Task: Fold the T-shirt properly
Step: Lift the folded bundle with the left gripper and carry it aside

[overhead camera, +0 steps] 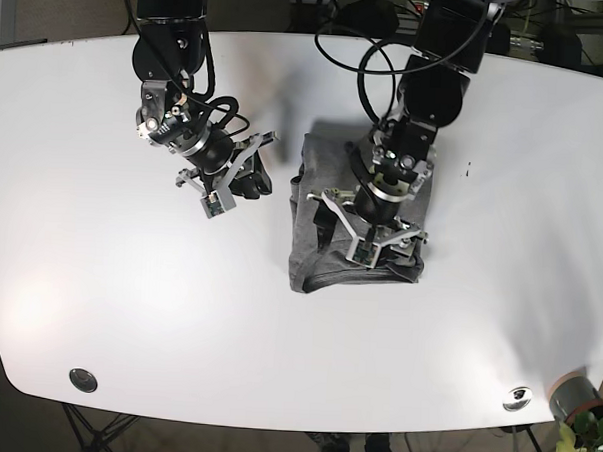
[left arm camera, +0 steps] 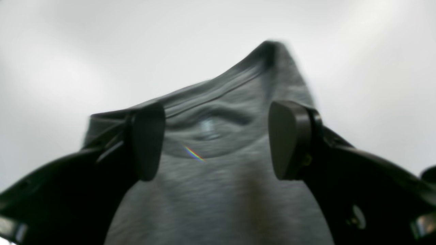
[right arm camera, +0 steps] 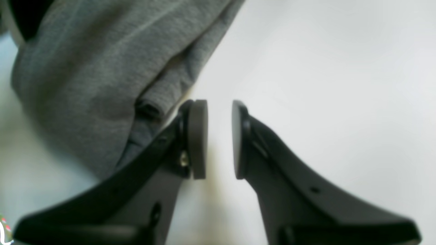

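The grey T-shirt [overhead camera: 309, 248] lies folded into a compact rectangle at the middle of the white table [overhead camera: 99, 277]. My left gripper [overhead camera: 369, 237] hovers low over its near half. In the left wrist view the left gripper [left arm camera: 214, 139] is open, its pads wide apart over the collar of the T-shirt [left arm camera: 221, 194], gripping nothing. My right gripper [overhead camera: 246, 170] hangs over bare table just left of the shirt. In the right wrist view the right gripper [right arm camera: 219, 137] has a narrow empty gap between its pads, and the T-shirt [right arm camera: 85, 68] edge lies beside its left finger [right arm camera: 198, 136].
Two round metal fittings [overhead camera: 83, 380] [overhead camera: 517, 399] sit near the table's front edge. A grey pot with a plant [overhead camera: 577, 400] stands off the front right corner. Cables and dark equipment [overhead camera: 550, 37] crowd the space behind the table.
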{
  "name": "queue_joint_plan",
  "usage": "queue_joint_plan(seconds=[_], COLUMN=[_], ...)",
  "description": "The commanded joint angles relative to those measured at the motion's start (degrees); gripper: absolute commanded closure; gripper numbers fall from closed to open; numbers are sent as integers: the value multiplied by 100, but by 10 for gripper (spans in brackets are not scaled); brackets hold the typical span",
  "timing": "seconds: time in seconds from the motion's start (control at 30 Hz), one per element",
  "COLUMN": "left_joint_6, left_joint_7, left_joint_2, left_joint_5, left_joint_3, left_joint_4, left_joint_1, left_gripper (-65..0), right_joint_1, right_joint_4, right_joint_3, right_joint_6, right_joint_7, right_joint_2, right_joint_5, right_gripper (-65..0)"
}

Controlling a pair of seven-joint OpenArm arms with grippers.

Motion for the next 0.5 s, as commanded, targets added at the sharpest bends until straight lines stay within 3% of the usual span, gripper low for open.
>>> queue_joint_plan(seconds=[0.0,0.13,0.27,0.37,0.47], left_joint_6=[31,40,57,312,215], left_joint_7=[-556,-961,-1198,-1576,-1910], left_joint_2=[175,395,421,404,395], left_joint_5=[379,731,749,740,740], left_joint_3=[-24,-33,-51,-253,-499], left_joint_4=[-52,-298,-720,-1142,-1493], left_joint_1=[70,430,553,703,835], left_gripper=[-453,-453,-449,-447,-447], right_joint_1=[197,223,232,232,232], right_joint_4=[80,-17,-26,-17,-17], right_joint_3=[137,225,234,234,348], right_joint_6=[32,32,5,5,23], right_joint_7=[10,-34,-34,-34,-34], right_joint_2=[96,281,430,448,439], right_joint_5=[242,479,664,725,725], right_gripper=[-109,-109,-109,-109,-109])
